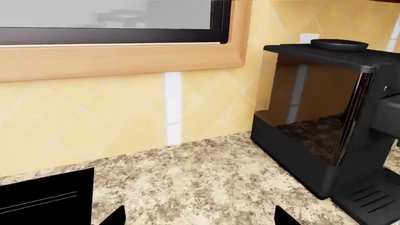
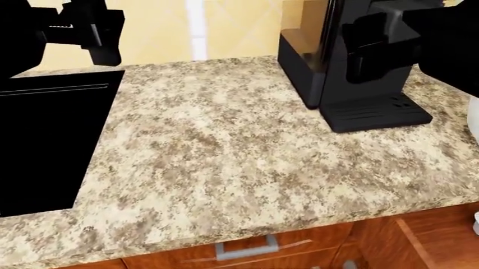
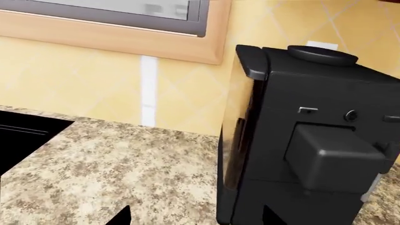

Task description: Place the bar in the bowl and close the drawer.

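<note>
The bar shows in no view. A white curved sliver [image 2: 474, 120] at the counter's far right edge may be the bowl's side; I cannot tell. Below the counter's front edge is a reddish-brown drawer front [image 2: 299, 246] with a short metal handle [image 2: 247, 247]. More reddish wood [image 2: 441, 241] with a slanted edge shows at the bottom right, cut off by the frame. My left gripper [image 1: 200, 218] [image 2: 90, 33] hangs open above the counter beside the sink, nothing between its fingertips. My right gripper [image 3: 194, 218] [image 2: 374, 50] is open too, held up in front of the coffee machine.
A black coffee machine [image 2: 351, 67] [image 1: 325, 117] [image 3: 306, 140] stands at the back right against the yellow tiled wall. A black sink [image 2: 45, 140] fills the counter's left side. Speckled granite counter [image 2: 239, 151] lies between them. A wood-framed window [image 1: 125, 33] sits above the backsplash.
</note>
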`<state>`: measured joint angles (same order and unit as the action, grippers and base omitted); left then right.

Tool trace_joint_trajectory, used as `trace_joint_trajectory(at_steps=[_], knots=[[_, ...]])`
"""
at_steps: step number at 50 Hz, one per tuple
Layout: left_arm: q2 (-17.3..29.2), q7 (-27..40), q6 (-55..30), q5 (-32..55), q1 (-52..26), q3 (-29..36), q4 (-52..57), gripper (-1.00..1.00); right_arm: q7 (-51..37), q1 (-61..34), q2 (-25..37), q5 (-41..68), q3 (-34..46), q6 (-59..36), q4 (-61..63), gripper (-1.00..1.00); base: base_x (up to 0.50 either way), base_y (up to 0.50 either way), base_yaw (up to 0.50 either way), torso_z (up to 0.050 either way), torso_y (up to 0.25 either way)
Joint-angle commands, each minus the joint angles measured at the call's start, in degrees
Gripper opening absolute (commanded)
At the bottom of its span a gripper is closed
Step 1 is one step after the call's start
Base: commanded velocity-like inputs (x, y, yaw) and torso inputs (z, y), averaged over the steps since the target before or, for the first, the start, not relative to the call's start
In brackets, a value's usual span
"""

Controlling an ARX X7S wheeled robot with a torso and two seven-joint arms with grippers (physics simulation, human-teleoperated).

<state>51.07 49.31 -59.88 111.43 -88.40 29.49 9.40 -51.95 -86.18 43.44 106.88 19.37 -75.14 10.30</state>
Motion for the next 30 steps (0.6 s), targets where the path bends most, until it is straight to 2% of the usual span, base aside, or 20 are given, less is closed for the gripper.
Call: trace_joint_trajectory(at_steps=[1,30], knots=[[-0.1,-0.2,0.1,0.0,-0.1,0.2,0.0,1.00,-0.2,0.1,0.5,0.7,0.5,0.2,0.6,1.00,0.00,0.00,-0.50,0.000,0.000],[-0.4,-0.2,0.3,0.7,-0.4,0.7,0.3,1.00,-0.8,0.2,2.1,2.1,1.8,0.6,1.4,1.00,0.00,0.00,-0.50,0.000,0.000]])
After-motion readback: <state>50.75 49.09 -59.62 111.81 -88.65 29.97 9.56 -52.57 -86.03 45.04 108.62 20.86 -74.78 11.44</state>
